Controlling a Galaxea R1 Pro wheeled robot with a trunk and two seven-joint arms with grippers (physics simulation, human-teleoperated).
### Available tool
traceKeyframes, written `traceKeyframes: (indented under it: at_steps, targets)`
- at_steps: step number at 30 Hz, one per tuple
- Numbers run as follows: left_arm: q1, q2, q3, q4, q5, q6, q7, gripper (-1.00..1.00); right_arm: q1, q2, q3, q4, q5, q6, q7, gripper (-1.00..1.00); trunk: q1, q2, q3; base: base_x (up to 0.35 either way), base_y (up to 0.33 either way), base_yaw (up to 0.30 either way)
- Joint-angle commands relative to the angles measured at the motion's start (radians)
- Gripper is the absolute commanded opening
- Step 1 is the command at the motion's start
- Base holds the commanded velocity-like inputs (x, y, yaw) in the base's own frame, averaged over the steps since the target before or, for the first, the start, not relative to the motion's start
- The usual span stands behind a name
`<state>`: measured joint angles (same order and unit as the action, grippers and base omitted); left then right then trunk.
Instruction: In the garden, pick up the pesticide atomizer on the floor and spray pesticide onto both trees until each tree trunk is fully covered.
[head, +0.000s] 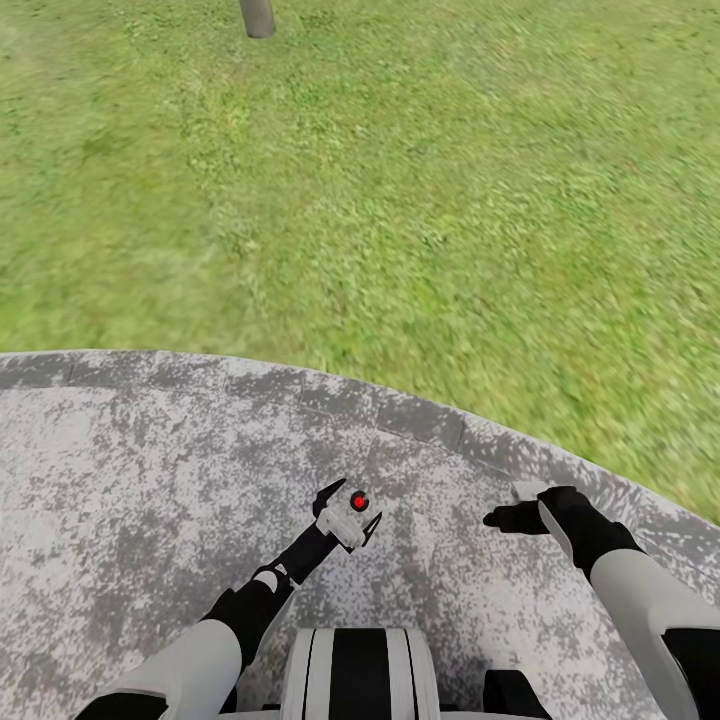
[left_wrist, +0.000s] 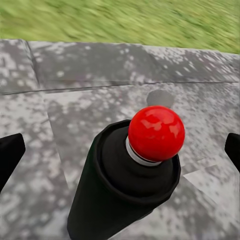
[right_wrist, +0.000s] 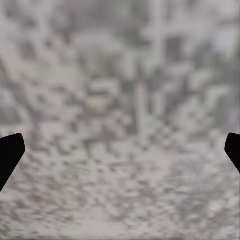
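One atomizer (head: 349, 515), standing between the open left fingers.

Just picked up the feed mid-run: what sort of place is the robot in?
Outdoors, most likely a garden or yard. A wide green lawn stretches ahead, the robot stands on a curved, mottled grey stone paving, and the base of a grey trunk or post rises from the grass at the far edge.

I'm holding both arms low and forward, both grippers spread wide.
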<state>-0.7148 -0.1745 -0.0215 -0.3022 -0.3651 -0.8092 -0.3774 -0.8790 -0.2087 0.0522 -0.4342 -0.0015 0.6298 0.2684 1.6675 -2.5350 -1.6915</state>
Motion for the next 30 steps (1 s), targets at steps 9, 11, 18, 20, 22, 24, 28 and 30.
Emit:
traceKeyframes:
  at_steps: [9, 11, 18, 20, 22, 24, 28, 30]
  targets:
    - [0.000, 0.000, 0.001, 0.000, 0.000, 0.000, 0.000, 1.00, 0.000, 0.001, 0.001, 0.001, 0.000, -0.001, 0.000, 1.00, 0.000, 0.000, 0.000, 0.000, 0.000, 0.000]
    - [0.000, 0.000, 0.000, 0.000, 0.001, 0.000, 0.000, 1.00, 0.000, 0.001, 0.001, 0.001, 0.000, -0.001, 0.000, 1.00, 0.000, 0.000, 0.000, 0.000, 0.000, 0.000]
    - [0.000, 0.000, 0.001, 0.000, 0.003, 0.002, 0.001, 1.00, 0.000, 0.002, 0.001, 0.018, 0.000, -0.001, 0.000, 1.00, 0.000, 0.000, 0.000, 0.000, 0.000, 0.000]
    - [0.000, 0.000, 0.001, 0.001, 0.003, 0.002, 0.001, 1.00, 0.000, 0.002, 0.001, 0.023, 0.000, -0.003, 0.000, 1.00, 0.000, 0.000, 0.000, 0.000, 0.000, 0.000]
    - [0.000, 0.000, 0.001, 0.001, 0.003, 0.002, 0.001, 1.00, 0.000, 0.002, 0.001, 0.025, -0.001, -0.004, 0.000, 1.00, 0.000, 0.000, 0.000, 0.000, 0.000, 0.000]
    - [0.000, 0.000, 0.001, 0.001, 0.003, 0.003, 0.002, 1.00, 0.000, 0.002, 0.000, 0.025, -0.001, -0.004, 0.000, 1.00, 0.000, 0.000, 0.000, 0.000, 0.000, 0.000]
    - [0.000, 0.000, 0.000, 0.001, 0.003, 0.003, 0.002, 1.00, 0.000, 0.003, 0.000, 0.026, -0.004, -0.005, 0.000, 1.00, 0.000, 0.000, -0.004, 0.000, 0.000, 0.037]
    - [0.000, 0.000, 0.000, 0.001, 0.003, 0.003, 0.002, 1.00, 0.000, 0.003, 0.000, 0.026, -0.004, -0.006, 0.000, 1.00, 0.000, 0.000, -0.006, 0.000, 0.000, 0.041]
